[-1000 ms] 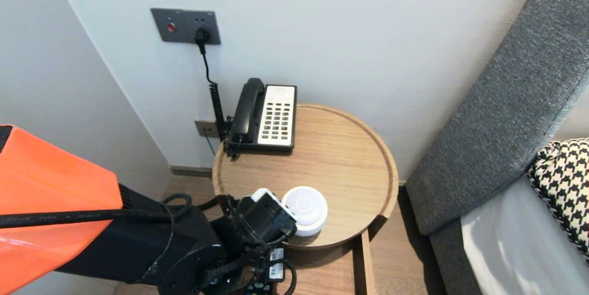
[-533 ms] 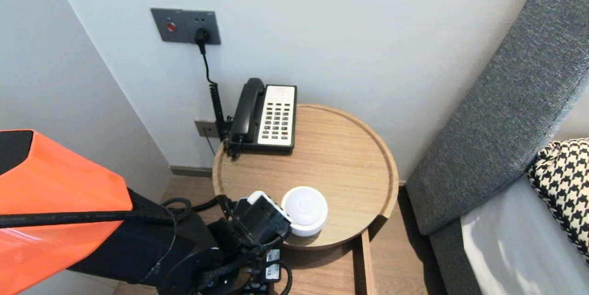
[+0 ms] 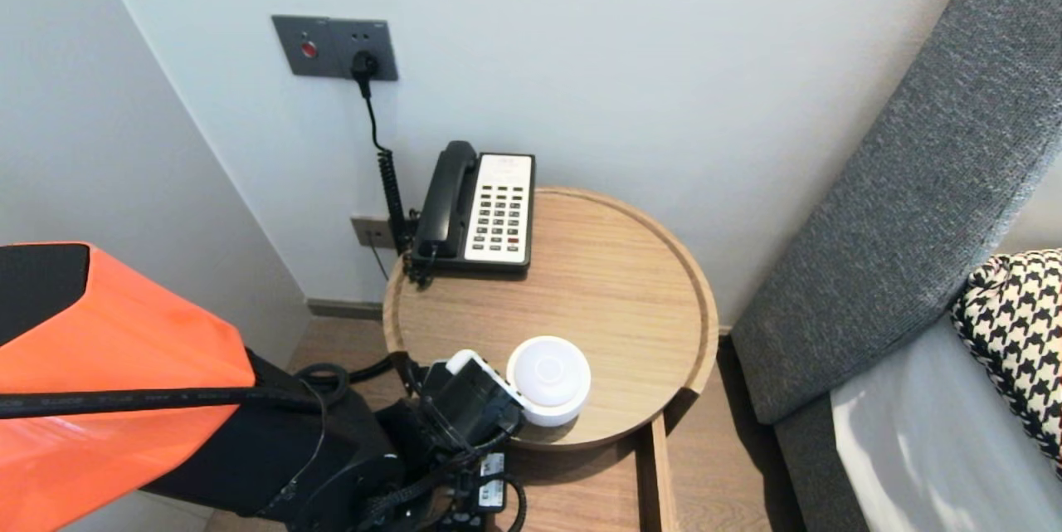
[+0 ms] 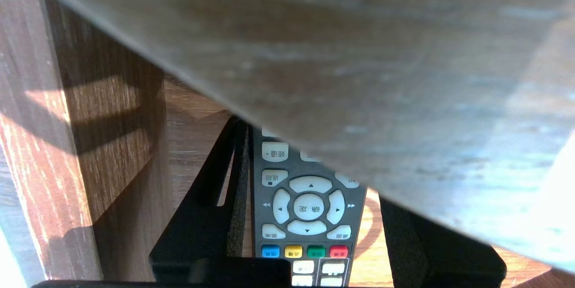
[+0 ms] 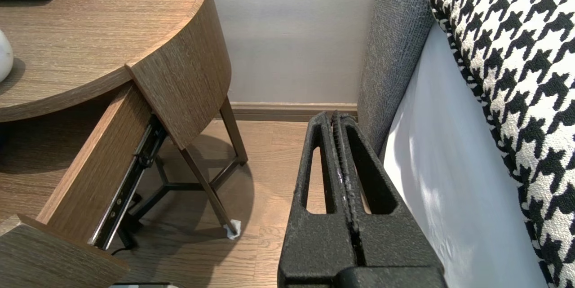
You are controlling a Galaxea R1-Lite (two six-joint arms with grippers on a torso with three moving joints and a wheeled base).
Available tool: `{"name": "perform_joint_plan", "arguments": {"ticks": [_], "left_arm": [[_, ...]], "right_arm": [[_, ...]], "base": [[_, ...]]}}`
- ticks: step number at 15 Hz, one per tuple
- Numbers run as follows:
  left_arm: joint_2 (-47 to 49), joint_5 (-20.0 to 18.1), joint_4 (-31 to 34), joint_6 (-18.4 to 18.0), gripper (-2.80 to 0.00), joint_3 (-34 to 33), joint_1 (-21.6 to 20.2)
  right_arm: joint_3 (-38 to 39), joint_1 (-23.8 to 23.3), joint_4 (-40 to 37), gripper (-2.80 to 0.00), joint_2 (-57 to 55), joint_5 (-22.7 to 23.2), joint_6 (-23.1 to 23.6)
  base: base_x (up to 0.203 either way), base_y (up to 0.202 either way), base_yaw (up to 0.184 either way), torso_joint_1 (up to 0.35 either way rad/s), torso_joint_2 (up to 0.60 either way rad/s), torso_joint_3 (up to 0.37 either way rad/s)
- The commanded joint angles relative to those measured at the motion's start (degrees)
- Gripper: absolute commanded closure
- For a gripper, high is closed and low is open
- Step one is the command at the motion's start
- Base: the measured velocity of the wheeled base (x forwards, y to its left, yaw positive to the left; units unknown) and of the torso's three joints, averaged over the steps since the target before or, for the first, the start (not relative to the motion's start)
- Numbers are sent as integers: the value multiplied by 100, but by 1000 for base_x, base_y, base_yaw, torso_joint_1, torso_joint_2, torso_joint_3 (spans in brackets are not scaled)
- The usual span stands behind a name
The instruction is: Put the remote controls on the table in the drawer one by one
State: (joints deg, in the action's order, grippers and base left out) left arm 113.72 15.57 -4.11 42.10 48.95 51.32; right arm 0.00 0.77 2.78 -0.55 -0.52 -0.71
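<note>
Grips the remote (image 4: 307, 216) in the left gripper (image 4: 310, 175), jaws at about half span and closed on its long edges. Holds it lengthwise between the fingers (image 4: 197, 234), button face turned up toward the wrist, coloured keys nearest the palm, far end running out past the fingertips and hidden behind the overhang above. Presses one foam pad flush along one edge; shows a sliver of lit wood beside the other edge close to the palm. Reaches with the left arm low and forward into the open drawer (image 3: 651, 482), claw pointing almost straight down and tucked under the rim of the round tabletop (image 3: 614, 291). Leaves little room above the claw, with the tabletop's underside close over the fingertips. Has a wooden side wall (image 4: 90, 144) close on one flank, bare drawer floor beneath and to the other side, and open space back toward the wrist. Finds, up on the tabletop just above and beyond the claw, a white round puck (image 3: 549, 378) near the rim, and well beyond that a telephone (image 3: 485, 208) against the wall. Parks the right gripper (image 5: 334, 119) well apart from the claw, fingers pressed together, pointing almost level toward the wall between the table legs and the grey bed frame (image 5: 386, 54).
</note>
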Motion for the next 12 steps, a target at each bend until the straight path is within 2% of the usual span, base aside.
{"name": "perform_joint_plan", "arguments": {"ticks": [1, 4, 5, 12], "left_arm": [[45, 7, 7, 26, 0, -25, 1], [45, 7, 7, 18, 0, -34, 1], [36, 7, 7, 17, -280, -25, 1], [-322, 25, 4, 5, -280, 14, 18]], "right_arm": [[149, 2, 3, 0, 2, 0, 0], [149, 2, 3, 0, 2, 0, 0], [149, 2, 3, 0, 2, 0, 0], [149, 2, 3, 0, 2, 0, 0]], "base": [[0, 0, 0, 0, 0, 0], [0, 0, 0, 0, 0, 0], [0, 0, 0, 0, 0, 0], [0, 0, 0, 0, 0, 0]]}}
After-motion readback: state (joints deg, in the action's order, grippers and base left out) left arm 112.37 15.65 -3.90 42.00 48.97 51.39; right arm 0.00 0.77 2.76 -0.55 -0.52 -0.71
